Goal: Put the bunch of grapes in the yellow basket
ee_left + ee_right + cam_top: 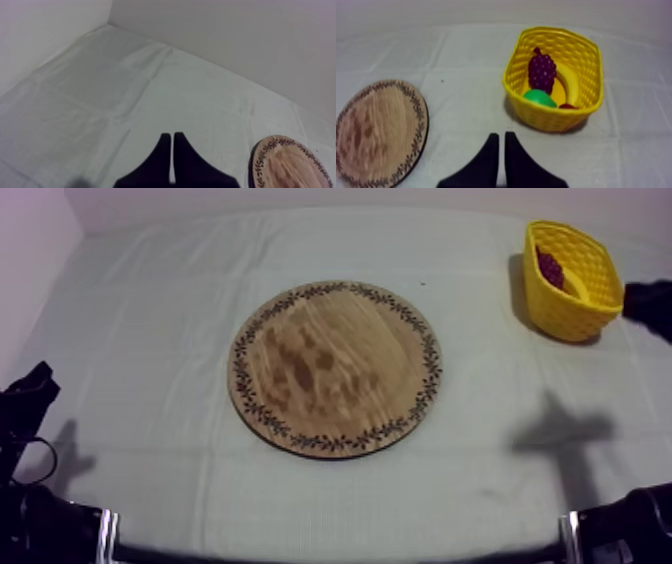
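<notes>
The bunch of grapes (pixel 542 71) lies inside the yellow basket (pixel 551 121) at the far right of the tabletop (pixel 150 308), leaning on a banana (pixel 570 82). The wooden board (pixel 335 368) is bare. Left jaws and right jaws are each pressed together, holding nothing. The grapes look light, stiff and knobbly, so they are likely best gripped across the bunch's middle.
</notes>
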`<state>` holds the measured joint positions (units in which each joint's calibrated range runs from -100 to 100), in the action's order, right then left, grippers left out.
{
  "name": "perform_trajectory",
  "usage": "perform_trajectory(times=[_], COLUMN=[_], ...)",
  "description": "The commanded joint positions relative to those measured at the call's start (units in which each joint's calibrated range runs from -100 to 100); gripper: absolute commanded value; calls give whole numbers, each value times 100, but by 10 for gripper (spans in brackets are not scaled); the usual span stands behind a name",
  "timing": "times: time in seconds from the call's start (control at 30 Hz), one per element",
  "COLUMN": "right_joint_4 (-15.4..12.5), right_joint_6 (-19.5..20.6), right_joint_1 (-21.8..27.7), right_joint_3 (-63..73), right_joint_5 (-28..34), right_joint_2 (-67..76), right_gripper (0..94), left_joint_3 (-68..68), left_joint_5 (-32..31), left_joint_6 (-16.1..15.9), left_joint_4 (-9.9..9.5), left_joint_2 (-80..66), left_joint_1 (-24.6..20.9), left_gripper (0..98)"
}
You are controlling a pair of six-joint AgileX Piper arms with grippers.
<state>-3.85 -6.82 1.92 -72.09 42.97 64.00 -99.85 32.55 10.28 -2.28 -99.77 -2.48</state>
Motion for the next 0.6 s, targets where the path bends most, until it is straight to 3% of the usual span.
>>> perform_trajectory(times=[0.0,0.2,0.57], right_joint_4=[46,164,209], right_joint_6=[17,103,245], right_joint_1=[-91,-407,-542], right_joint_3=[-1187,-2019,-2715], right_joint_5=[-165,-354,-453], right_joint_2=[715,1514,2734], right_gripper=[8,5,5], left_joint_3=[-4,-4,-4], left_joint_5=[3,3,3], left_joint_6=[0,0,-3], left_joint_4=[1,1,1], left_joint_2=[3,3,3], left_joint_1=[-1,-1,-1], left_gripper=[0,0,0])
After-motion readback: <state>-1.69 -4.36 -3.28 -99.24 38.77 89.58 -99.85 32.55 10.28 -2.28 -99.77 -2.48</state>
